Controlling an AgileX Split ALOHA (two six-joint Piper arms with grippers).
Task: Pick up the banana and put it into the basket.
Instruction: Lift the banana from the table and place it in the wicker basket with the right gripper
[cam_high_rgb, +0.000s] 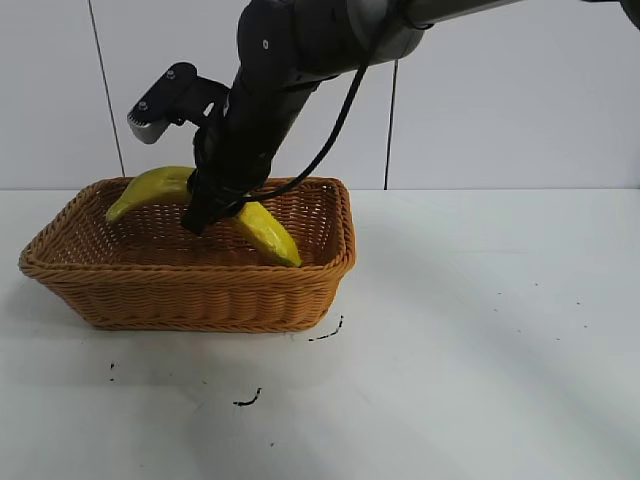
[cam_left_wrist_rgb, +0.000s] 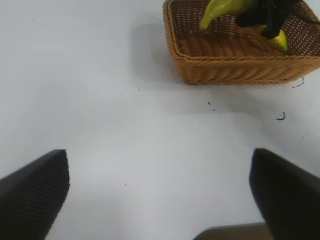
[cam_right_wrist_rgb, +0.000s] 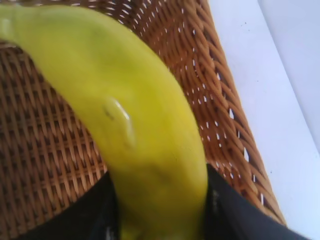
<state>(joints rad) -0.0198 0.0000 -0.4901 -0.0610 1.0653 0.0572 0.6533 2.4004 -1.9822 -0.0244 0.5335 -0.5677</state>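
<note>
The yellow banana (cam_high_rgb: 262, 228) hangs inside the wicker basket (cam_high_rgb: 190, 290), one end up over the far left rim, the other end down near the front wall. My right gripper (cam_high_rgb: 205, 212) reaches into the basket and is shut on the banana's middle. In the right wrist view the banana (cam_right_wrist_rgb: 135, 125) fills the frame between the black fingers (cam_right_wrist_rgb: 235, 210), with the basket (cam_right_wrist_rgb: 45, 150) weave behind it. The left wrist view shows the basket (cam_left_wrist_rgb: 225, 70) and banana (cam_left_wrist_rgb: 222, 9) far off; my left gripper (cam_left_wrist_rgb: 160, 192) stands open over bare table.
The basket stands at the left of the white table (cam_high_rgb: 480, 330). Small dark specks (cam_high_rgb: 250, 399) lie on the table in front of it. A white wall rises behind.
</note>
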